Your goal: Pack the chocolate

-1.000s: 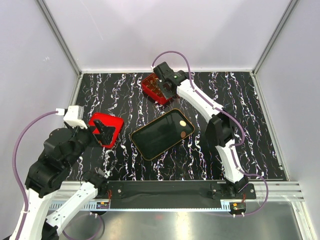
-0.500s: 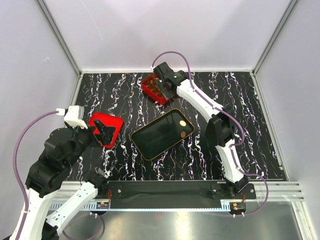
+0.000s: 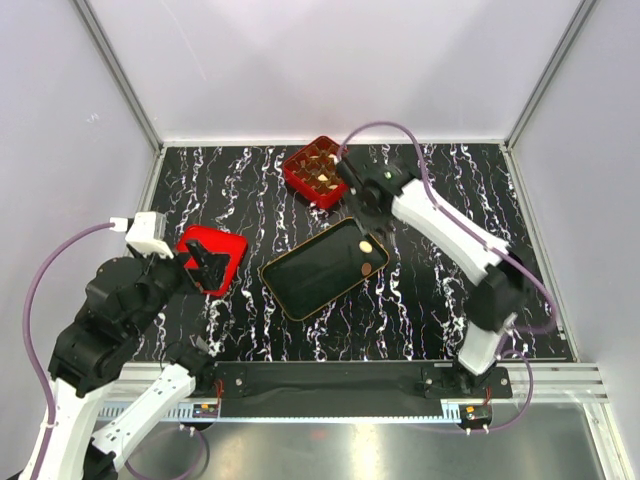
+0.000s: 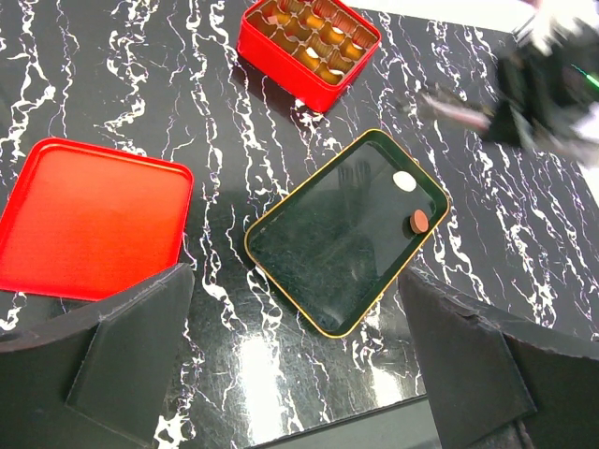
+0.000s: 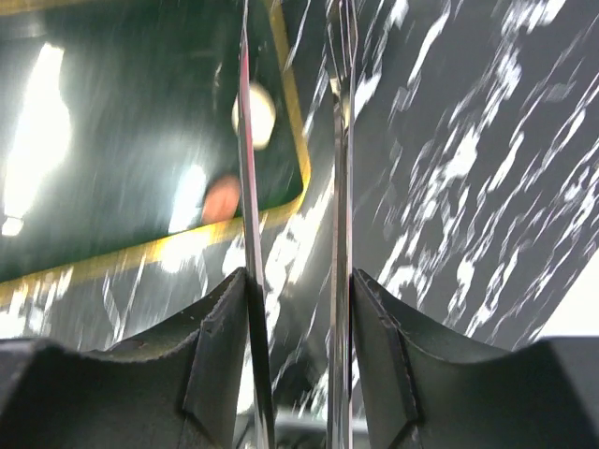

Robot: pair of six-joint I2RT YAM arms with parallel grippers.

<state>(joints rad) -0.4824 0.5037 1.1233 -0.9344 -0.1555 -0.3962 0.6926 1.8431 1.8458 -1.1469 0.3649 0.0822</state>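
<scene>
- The red gridded box (image 3: 318,170) sits near the middle of the table's far edge, and many of its cells hold chocolate (image 4: 323,42).
- The black gold-rimmed tray (image 3: 300,280) lies aslant at mid-table.
- Two pieces are in the tray's end toward the table's far right corner: a cream piece (image 3: 365,246) and a brown piece (image 3: 366,269), near each other but apart.
- The red lid (image 3: 225,245) lies flat near the table's left edge.
- Your right pincer (image 3: 368,218) hangs over that end of the tray, jaws partway apart with nothing between them.
- Your left pincer (image 4: 295,281) is raised over the near left of the table, jaws wide and empty.
- The step in hand looks like fetching the next piece, and packing seems nearly done.
- Next, lower the right pincer to straddle the cream piece, clear of the rim. Close gently, then carry it to a free cell; which cells are free I cannot tell.
</scene>
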